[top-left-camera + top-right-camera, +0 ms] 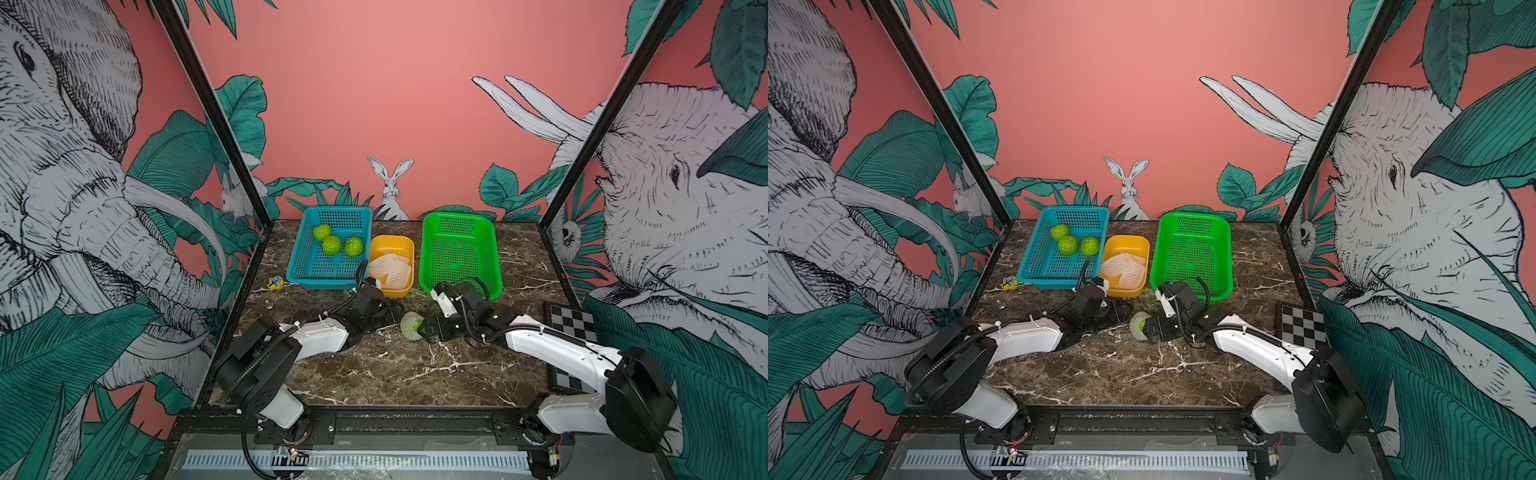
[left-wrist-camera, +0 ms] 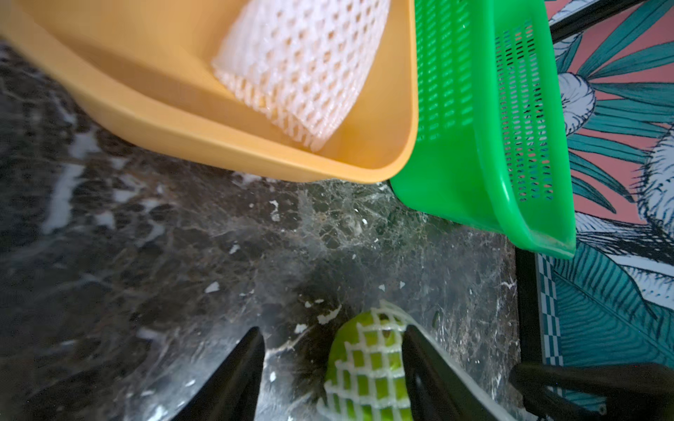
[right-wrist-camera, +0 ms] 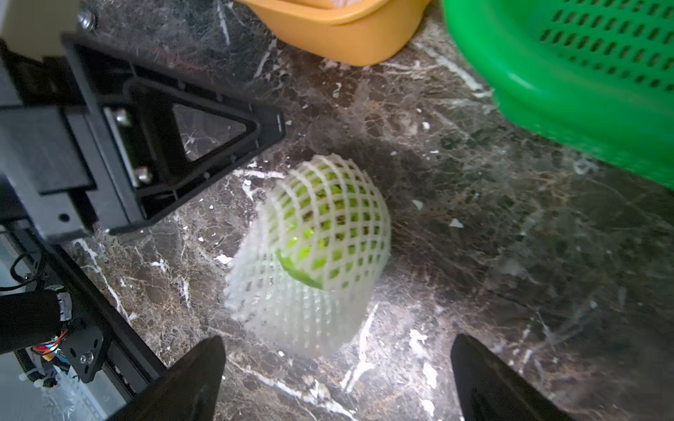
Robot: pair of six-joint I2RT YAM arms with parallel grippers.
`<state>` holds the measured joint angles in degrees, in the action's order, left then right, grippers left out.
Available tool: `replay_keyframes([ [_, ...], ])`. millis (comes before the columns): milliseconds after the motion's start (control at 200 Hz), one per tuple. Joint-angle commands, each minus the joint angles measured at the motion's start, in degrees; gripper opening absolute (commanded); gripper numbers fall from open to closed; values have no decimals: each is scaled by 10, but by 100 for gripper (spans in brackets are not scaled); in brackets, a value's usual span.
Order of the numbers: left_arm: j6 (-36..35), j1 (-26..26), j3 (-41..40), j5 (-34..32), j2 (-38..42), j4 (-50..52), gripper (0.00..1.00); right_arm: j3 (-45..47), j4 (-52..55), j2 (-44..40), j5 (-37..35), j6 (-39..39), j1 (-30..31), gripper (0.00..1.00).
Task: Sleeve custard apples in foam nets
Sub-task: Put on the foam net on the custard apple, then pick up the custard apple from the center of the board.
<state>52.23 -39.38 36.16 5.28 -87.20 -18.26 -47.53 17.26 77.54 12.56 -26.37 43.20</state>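
One custard apple (image 1: 410, 326) wrapped in a foam net (image 3: 328, 218) lies on the marble table between both arms. My left gripper (image 2: 332, 361) is open. The netted fruit (image 2: 368, 368) rests against one finger (image 2: 423, 368), and a gap separates it from the other finger. My right gripper (image 3: 337, 364) is wide open, with the net's loose end just ahead of its fingertips and nothing between them. Three bare custard apples (image 1: 331, 244) lie in the blue basket (image 1: 332, 278). Spare foam nets (image 1: 390, 270) fill the yellow tub (image 1: 392, 243).
A green perforated basket (image 1: 457, 257) stands at the back right, close behind the right arm. A checkerboard plate (image 1: 571, 322) lies at the table's right edge. A small yellow object (image 1: 275, 283) sits left of the blue basket. Black frame posts bound both sides.
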Motion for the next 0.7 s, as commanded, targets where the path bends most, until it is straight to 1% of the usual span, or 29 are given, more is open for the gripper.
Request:
replay_keyframes([
  [0,-10,10,-12,-17,29,12,63,-22,-34,34,-22,-14,16,99],
  [90,-10,13,-19,-17,36,10,64,-36,-35,62,-47,-14,22,99],
  [205,-8,17,-32,-17,44,5,64,-56,-44,95,-59,-17,29,99],
  [430,-6,21,-53,-16,56,0,65,-106,-12,158,-112,-14,43,99],
  [585,-5,25,-65,-17,64,-2,65,-140,23,186,-138,-11,50,89],
  [695,-6,28,-72,-18,73,-2,66,-157,47,206,-142,-7,53,86],
])
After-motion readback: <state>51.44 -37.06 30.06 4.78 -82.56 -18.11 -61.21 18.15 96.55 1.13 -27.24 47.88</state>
